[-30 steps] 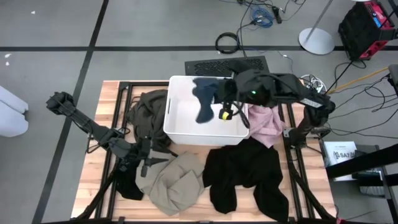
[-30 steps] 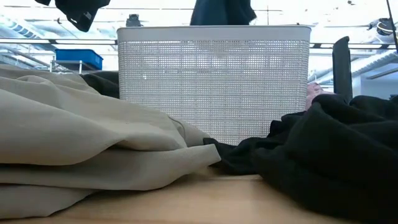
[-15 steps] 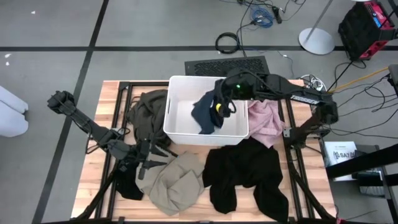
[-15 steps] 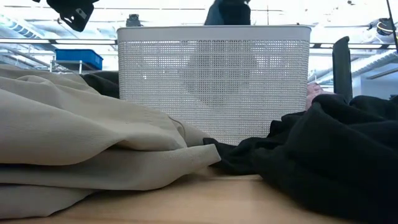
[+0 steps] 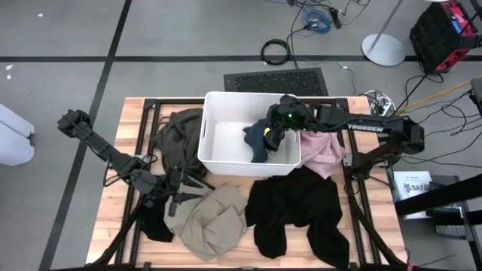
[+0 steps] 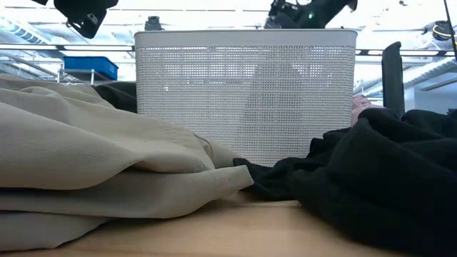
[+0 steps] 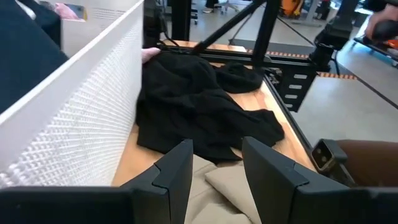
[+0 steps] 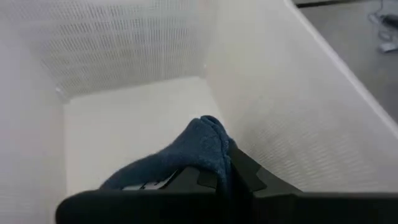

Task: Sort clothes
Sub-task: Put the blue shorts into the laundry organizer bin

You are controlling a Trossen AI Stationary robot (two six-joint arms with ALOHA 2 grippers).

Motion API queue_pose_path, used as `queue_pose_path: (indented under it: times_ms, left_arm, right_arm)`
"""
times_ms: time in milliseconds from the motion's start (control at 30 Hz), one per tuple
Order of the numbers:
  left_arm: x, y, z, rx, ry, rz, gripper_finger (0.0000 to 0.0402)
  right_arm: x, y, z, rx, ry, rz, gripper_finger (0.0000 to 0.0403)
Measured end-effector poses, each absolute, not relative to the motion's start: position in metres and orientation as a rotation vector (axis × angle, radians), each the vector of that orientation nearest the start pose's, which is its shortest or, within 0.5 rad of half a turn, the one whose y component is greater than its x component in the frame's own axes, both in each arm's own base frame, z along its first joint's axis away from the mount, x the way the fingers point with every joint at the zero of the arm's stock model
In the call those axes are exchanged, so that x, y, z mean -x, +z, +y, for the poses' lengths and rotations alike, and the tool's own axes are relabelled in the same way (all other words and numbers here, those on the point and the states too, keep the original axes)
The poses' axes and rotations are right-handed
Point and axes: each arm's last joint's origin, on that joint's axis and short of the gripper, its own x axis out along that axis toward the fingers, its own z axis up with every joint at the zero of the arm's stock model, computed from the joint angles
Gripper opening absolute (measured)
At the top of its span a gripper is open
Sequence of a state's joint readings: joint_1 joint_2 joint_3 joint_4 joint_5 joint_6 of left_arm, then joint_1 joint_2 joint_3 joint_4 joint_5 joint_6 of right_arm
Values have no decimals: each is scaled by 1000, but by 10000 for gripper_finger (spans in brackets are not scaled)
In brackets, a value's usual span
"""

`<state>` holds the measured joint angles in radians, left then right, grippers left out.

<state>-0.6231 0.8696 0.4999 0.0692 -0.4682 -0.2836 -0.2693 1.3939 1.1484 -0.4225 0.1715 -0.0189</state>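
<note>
**A:** What do we have in the white rectangular perforated plastic bin [image 5: 218,129]?

**B:** Just one piece, as far as we can see: the dark teal-blue soft garment [image 5: 258,141], hanging just right of the bin's middle. The right gripper [image 5: 276,135] reaches down into the bin and is clenched on that fabric; in the right wrist view we see the blue cloth [image 8: 186,155] pinched between its dark fingers, with the bin's bare floor and mesh walls beyond.

**A:** And the other clothes?

**B:** All outside it, on the wooden table [image 5: 105,211]. The olive-green garment [image 5: 177,139] lies touching the bin's left wall, the fuzzy pink one [image 5: 322,150] just beside its right wall, the black one [image 5: 294,211] in front of the bin to the right, and the beige-khaki one [image 5: 211,222] in front to the left.

**A:** The left gripper [image 5: 181,192]?

**B:** It hangs over the back-left part of the beige-khaki cloth, its fingers [image 7: 177,174] spread apart and grasping nothing.
</note>
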Motion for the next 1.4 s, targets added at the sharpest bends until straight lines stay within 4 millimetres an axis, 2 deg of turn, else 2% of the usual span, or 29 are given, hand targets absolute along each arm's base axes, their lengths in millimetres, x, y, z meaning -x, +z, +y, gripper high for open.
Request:
queue_pose_path:
  times_ms: [167, 433, 833, 933, 1100, 1400]
  left_arm:
    - [-161, 245, -100, 126, -105, 270, 150]
    - [-161, 245, -100, 151, -101, 272, 150]
    - [-161, 245, -100, 177, -99, 273, 150]
    - [-161, 245, -100, 177, -99, 274, 150]
    - [-161, 245, -100, 176, -99, 274, 150]
    - [-161, 245, -100, 177, -112, 281, 150]
  right_arm:
    - [-293, 288, -86, -17, -417, 724, 0]
    - [-295, 285, -87, -30, -423, 732, 14]
    - [-292, 282, -86, -13, -411, 780, 107]
    - [-291, 283, -83, -39, -349, 807, 128]
    - [-287, 301, -80, -68, -255, 873, 150]
    - [-278, 363, -77, -48, -242, 866, 162]
